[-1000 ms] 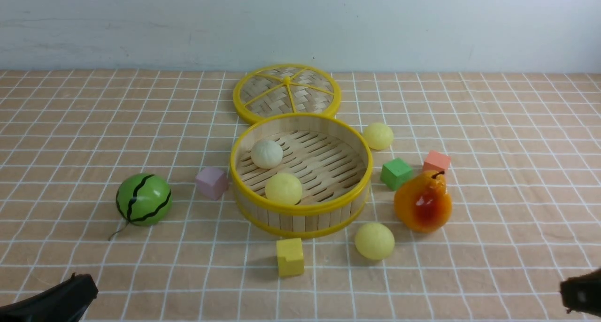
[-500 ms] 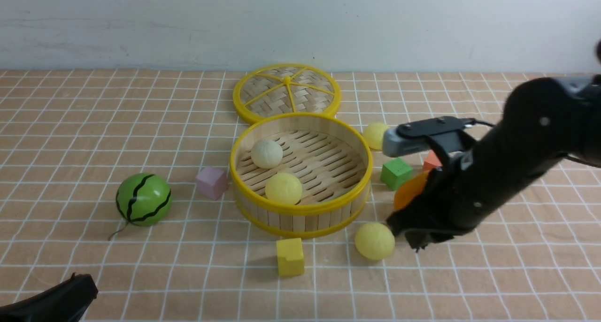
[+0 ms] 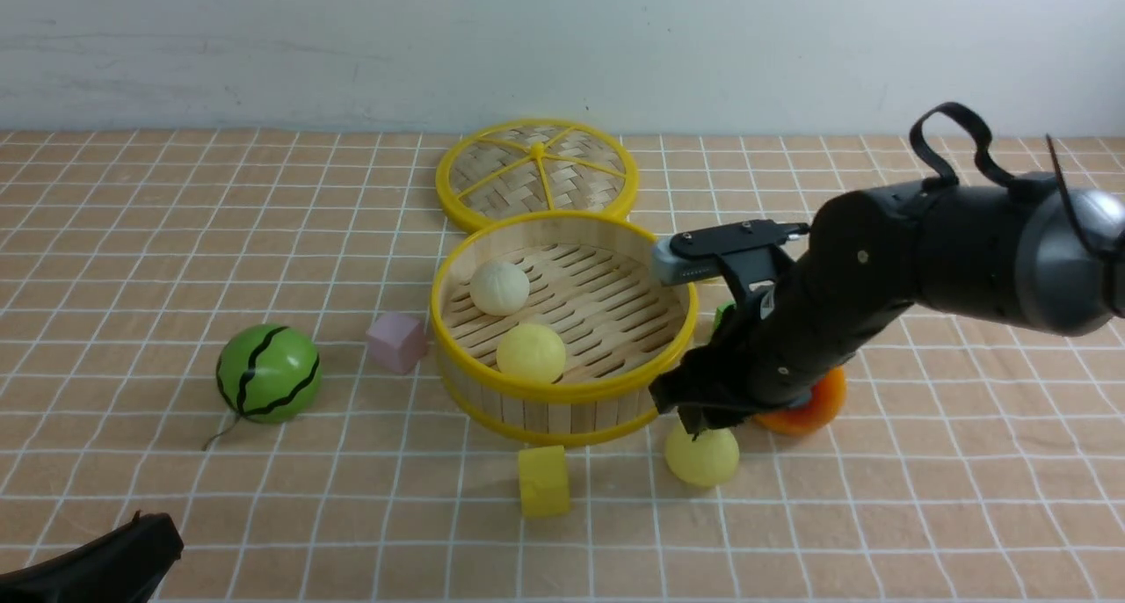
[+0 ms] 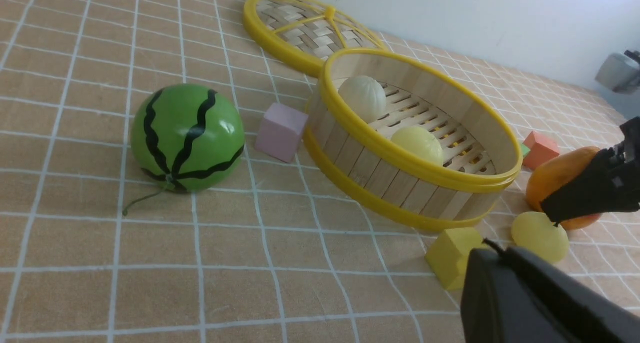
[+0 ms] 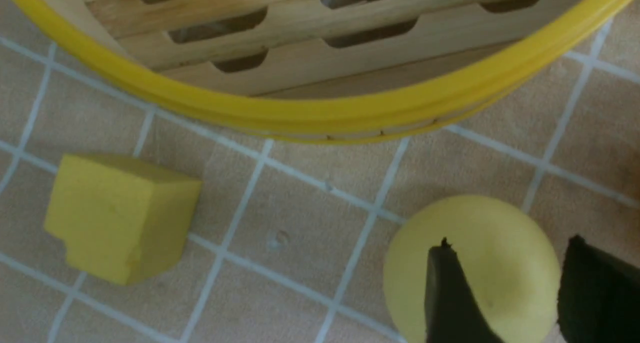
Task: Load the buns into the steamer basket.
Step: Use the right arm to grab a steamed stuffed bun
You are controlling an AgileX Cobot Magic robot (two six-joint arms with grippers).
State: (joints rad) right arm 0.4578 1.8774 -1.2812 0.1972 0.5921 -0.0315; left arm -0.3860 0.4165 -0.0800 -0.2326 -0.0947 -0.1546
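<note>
Bun (image 3: 701, 456) on the surface (image 3: 791, 533) beside the yellow cube (image 3: 543, 480), under the right end effector (image 5: 510, 243), jaws spread.
Round, no long axis; steamer basket (image 3: 562, 394) just behind, open surface in front. Left end effector (image 4: 500, 258) clenched.

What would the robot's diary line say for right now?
step: reach for bun | right gripper: open above loose yellow bun outside steamer basket | left gripper: shut, idle | inside basket: off-white bun, second yellow bun
</note>
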